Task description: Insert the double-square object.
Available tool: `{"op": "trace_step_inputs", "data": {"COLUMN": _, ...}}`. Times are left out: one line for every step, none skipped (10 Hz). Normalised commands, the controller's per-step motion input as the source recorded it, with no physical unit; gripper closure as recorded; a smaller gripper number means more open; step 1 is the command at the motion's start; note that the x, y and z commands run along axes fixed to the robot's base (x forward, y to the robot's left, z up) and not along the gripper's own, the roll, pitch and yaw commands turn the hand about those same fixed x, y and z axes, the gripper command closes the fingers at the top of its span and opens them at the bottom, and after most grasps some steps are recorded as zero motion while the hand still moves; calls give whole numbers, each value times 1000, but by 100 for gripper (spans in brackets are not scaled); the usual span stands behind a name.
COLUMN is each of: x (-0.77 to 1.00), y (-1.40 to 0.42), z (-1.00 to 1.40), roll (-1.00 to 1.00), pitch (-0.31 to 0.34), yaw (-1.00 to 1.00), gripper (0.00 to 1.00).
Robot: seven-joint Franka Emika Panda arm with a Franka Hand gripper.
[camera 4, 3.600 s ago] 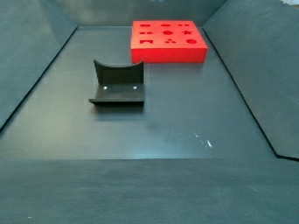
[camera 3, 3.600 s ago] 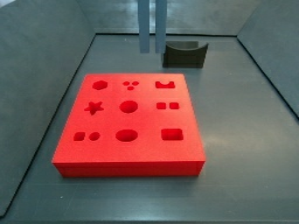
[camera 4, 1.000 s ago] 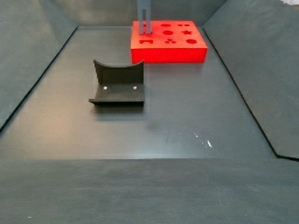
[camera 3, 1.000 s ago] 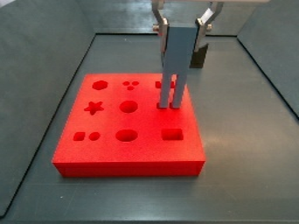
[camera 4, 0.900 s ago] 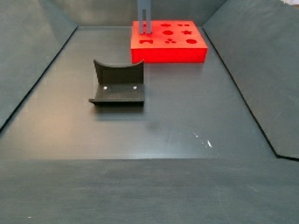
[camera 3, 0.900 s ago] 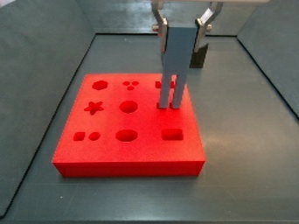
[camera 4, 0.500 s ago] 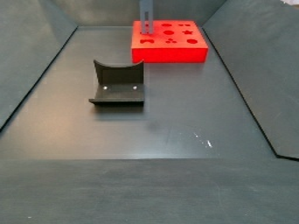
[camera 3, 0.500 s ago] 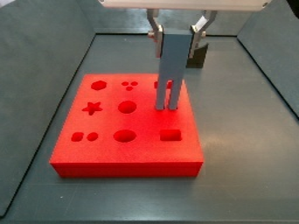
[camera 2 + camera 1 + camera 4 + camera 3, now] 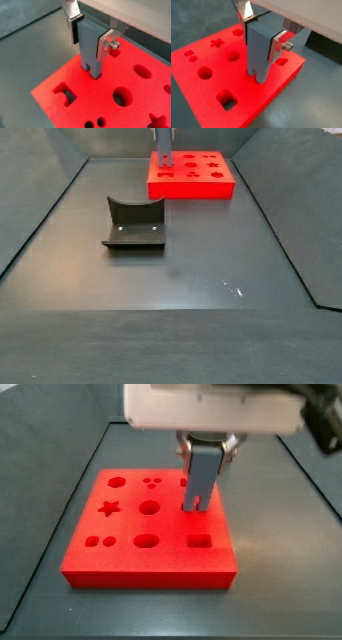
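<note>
The double-square object is a tall blue-grey peg, held upright over the flat red board. My gripper is shut on its flat upper body. In both wrist views the silver fingers clamp the peg from both sides. Its two prongs point down and their tips meet the red board at the pair of small square holes. Whether the tips are inside the holes is hidden. In a side view the peg stands in the board's right column, middle row.
The dark fixture with a curved notch stands on the grey floor, apart from the red board. The board has several other shaped holes, among them a star and a square. Grey walls enclose the floor.
The gripper has moved down with the peg, and its white wrist body now fills the top of a side view. The prong tips have come down to the board.
</note>
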Motion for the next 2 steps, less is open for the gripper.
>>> {"op": "trace_step_inputs", "data": {"x": 0, "y": 0, "z": -171, "roll": -27, "pitch": -26, "yaw": 0, "gripper": 100}}
{"op": "trace_step_inputs", "data": {"x": 0, "y": 0, "z": 0, "roll": 0, "pitch": 0, "yaw": 0, "gripper": 100}}
